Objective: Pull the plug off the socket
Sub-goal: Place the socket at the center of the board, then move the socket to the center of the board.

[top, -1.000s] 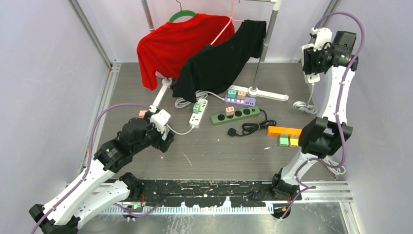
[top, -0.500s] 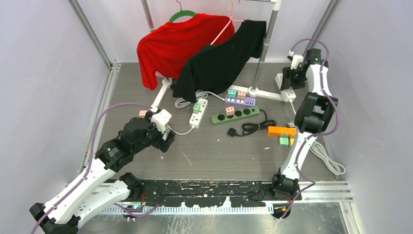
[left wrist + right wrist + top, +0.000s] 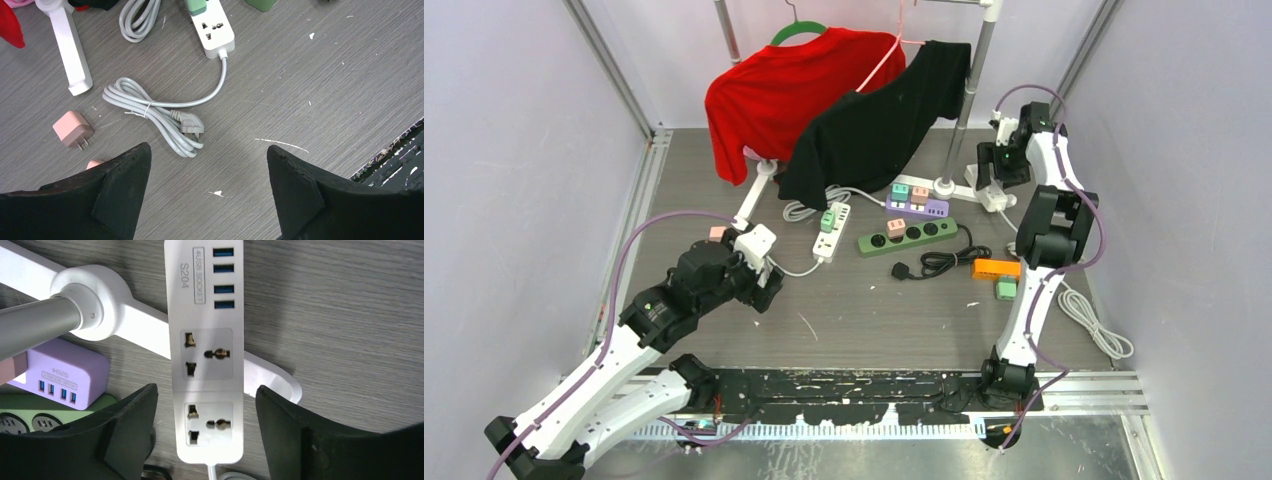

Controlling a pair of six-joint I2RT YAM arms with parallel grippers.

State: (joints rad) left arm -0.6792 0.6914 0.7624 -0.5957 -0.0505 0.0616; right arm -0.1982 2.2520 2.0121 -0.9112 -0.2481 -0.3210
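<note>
White power strip (image 3: 207,365), lilac USB hub (image 3: 60,372)

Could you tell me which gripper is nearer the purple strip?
Right. The right gripper hangs over the white strip beside the purple strip; the left gripper is far off, above a coiled cord.

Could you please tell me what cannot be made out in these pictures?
Right wrist view: the white power strip runs off the top edge, cutting off the end away from its cable.
Top view: the right gripper covers part of that strip.
Left wrist view: a pink thing sits mostly behind a finger of the left gripper.
Top view: the black shirt hides part of the grey cable.
</note>
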